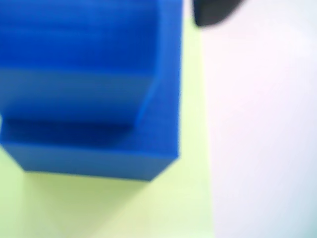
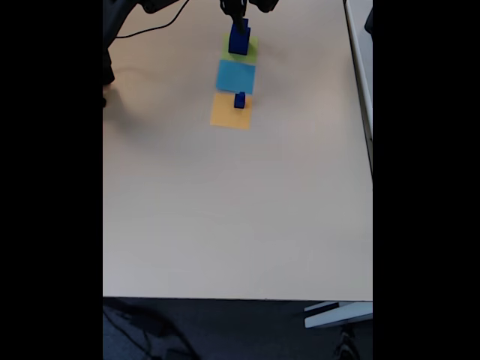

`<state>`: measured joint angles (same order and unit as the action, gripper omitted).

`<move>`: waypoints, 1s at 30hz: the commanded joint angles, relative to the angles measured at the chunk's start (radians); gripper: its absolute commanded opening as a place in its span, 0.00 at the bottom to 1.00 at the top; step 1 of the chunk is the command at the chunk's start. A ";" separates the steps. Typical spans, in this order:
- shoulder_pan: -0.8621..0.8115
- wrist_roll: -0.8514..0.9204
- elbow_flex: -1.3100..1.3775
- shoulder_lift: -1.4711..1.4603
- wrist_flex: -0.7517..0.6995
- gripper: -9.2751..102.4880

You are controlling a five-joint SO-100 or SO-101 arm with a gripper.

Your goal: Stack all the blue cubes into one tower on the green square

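In the wrist view, two blue cubes fill the upper left: a smaller one (image 1: 74, 59) rests on a larger one (image 1: 99, 153), both on the green square (image 1: 124, 208). A dark fingertip (image 1: 214, 12) shows at the top right, a small gap away from the cubes. In the fixed view, the stack (image 2: 239, 41) stands on the green square (image 2: 252, 51) at the far end of the table, with my gripper (image 2: 240, 21) right above its top, apparently open. Another small blue cube (image 2: 239, 100) sits on the orange square (image 2: 229, 114).
A light-blue flat square (image 2: 235, 76) lies between the green and orange ones. The beige table (image 2: 240, 210) stretches wide toward the near edge. A black cable (image 2: 161, 26) runs at the far left, near the arm's base.
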<state>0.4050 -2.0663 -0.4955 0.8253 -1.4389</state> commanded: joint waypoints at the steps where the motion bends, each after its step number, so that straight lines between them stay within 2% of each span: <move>1: 0.005 0.002 0.063 0.118 0.020 0.30; 30: 0.015 0.006 0.067 0.120 0.011 0.30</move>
<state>0.4111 -2.0709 -0.4955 0.8253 -1.4389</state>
